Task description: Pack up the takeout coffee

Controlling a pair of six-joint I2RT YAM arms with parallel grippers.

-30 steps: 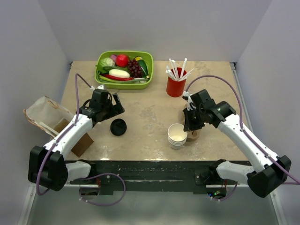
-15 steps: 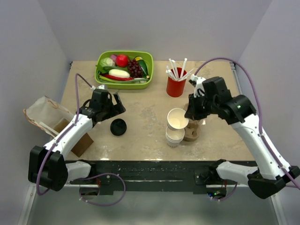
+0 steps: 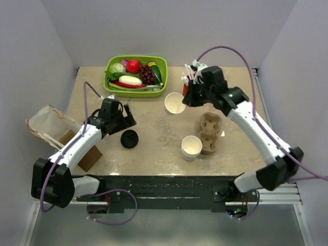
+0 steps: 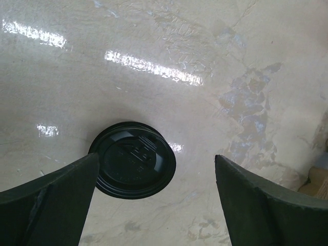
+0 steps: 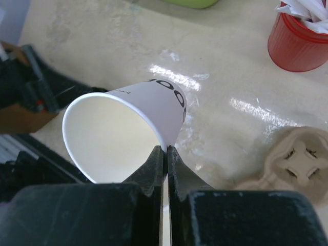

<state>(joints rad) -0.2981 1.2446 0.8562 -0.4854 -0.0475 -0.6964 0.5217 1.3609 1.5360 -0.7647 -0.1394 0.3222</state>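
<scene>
In the top view the right gripper [image 3: 186,99] sits in the upper middle of the frame. Its jaws are pressed together on the wall of a small white paper cup [image 3: 175,103]. The cup hangs clear of the beige table [image 3: 159,125] just left of the gripper, tipped so its open mouth faces the camera. Lower right of it lies a brown moulded-pulp cup carrier [image 3: 210,132], with a stack of white paper cups [image 3: 192,147] against its lower left side. Left of centre, the left gripper [image 3: 127,116] has its jaws wide apart and grips nothing. A round black plastic lid [image 3: 129,139] lies flat just below it.

In the left wrist view the two dark fingers stand far apart in the lower corners. The lid lies on the table at lower centre-left, its left edge hidden behind one finger.

In the right wrist view the fingers meet at bottom centre, pinching the cup's wall near the rim. The cup is tilted at centre-left, cream inside, with black print on its outside. The carrier is at the right edge, and a red cup of white stirrers [image 5: 300,43] at upper right.
</scene>
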